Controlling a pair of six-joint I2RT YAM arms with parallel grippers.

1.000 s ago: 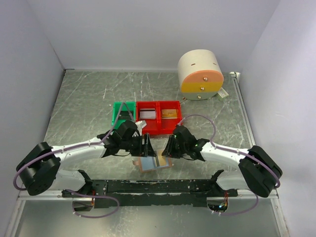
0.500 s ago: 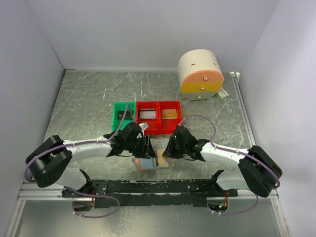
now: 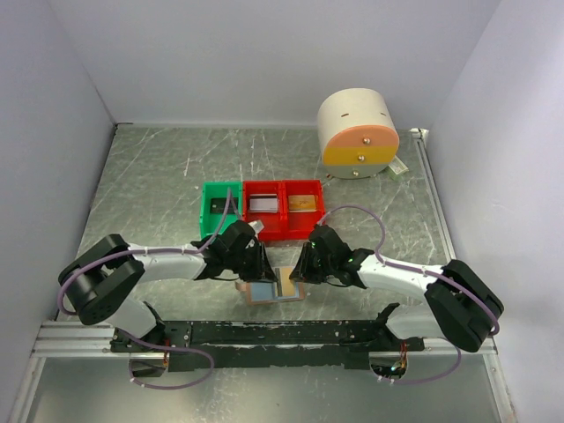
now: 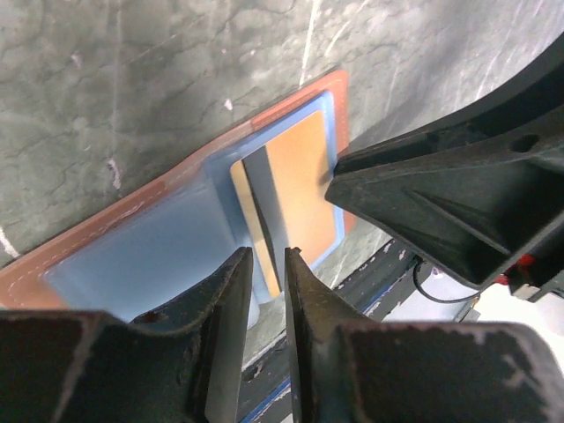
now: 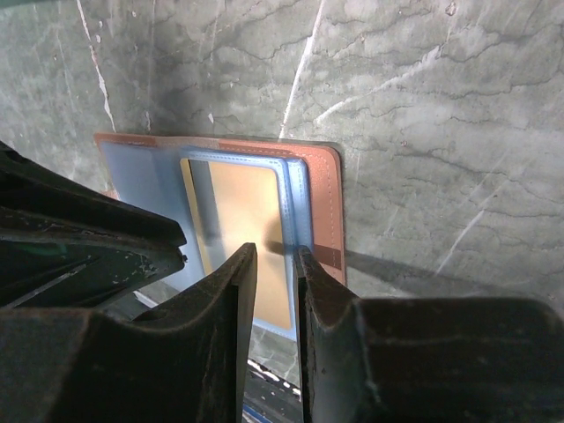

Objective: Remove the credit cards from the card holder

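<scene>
From above: my two arms meet at the middle of the table's [image 3: 159, 176] near edge, over the card holder [image 3: 269, 292], which lies open and flat with its blue lining up. The left gripper [image 3: 262, 265] is at its left half and the right gripper [image 3: 298, 268] at its right edge. Farther back, toward the table's middle, stand a green bin [image 3: 218, 196] and two red bins [image 3: 282, 225]; a cream cylinder [image 3: 355, 132] sits near the far right corner.

Left wrist: the card holder [image 4: 132, 256] with a gold credit card [image 4: 300, 176] in its pocket, the dark stripe showing. The left gripper [image 4: 270, 257] has its fingers drawn to a thin slit at the card's near end (I cannot tell whether they have caught it).

Right wrist: the card holder [image 5: 322, 203] seen from the other side, the gold credit card [image 5: 240, 211] framed by the blue pocket rim. The right gripper [image 5: 275, 253] shows only a narrow gap, its tips at that rim; I cannot tell whether they pinch it.
</scene>
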